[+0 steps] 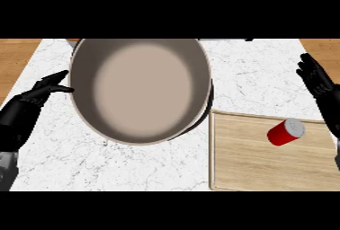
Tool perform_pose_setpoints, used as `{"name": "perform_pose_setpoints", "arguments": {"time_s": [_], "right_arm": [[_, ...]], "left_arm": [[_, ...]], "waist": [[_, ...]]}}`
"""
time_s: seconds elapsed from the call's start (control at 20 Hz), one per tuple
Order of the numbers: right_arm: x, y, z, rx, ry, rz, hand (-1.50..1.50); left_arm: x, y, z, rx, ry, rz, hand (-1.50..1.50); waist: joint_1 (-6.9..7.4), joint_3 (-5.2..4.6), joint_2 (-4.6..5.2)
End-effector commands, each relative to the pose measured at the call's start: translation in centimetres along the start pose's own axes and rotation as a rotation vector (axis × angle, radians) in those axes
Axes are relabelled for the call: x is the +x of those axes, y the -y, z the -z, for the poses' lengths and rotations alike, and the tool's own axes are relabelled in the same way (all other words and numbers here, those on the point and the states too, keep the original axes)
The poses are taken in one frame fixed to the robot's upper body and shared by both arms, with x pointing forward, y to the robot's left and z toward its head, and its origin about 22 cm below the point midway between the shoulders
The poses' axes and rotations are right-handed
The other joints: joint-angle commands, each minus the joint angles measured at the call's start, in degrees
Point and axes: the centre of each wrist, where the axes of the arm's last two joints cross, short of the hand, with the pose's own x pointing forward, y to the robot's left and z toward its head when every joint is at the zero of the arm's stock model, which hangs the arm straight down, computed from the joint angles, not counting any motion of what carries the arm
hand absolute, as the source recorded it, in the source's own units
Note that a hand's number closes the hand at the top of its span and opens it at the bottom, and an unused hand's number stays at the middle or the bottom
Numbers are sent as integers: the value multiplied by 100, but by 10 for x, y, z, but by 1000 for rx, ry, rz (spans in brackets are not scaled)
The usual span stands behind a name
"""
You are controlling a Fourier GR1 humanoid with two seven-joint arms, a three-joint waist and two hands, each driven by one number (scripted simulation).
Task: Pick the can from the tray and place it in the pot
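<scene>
Standing upright on the wooden tray (266, 166), the red can (286, 132), silver end pointing up, untouched. Hanging just right of it, the right hand (320, 83), fingers straight and spread, holding nothing. Resting by the rim of the big pot (140, 90), the left hand (41, 92), fingers relaxed, possibly touching the rim. Sitting on the marble counter (100, 161), both pot and tray.
</scene>
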Motion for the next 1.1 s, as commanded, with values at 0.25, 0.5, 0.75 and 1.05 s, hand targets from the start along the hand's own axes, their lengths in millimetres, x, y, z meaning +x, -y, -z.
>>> {"name": "perform_pose_setpoints", "arguments": {"time_s": [0.25,0.5,0.75,1.05], "right_arm": [[-5,-67,3,645,141,472,-150],[-18,36,-13,301,452,19,-150],[-17,106,-36,401,577,-47,-150],[25,150,-43,492,463,-395,-150]], "left_arm": [[-11,49,1,53,-118,-271,0],[-24,65,-12,80,-211,-361,0],[-7,65,-9,79,-223,-347,0],[1,86,-3,93,-220,-346,0]], "waist": [[358,-154,224],[-45,-145,154],[-43,-164,125],[-76,-183,100]]}}
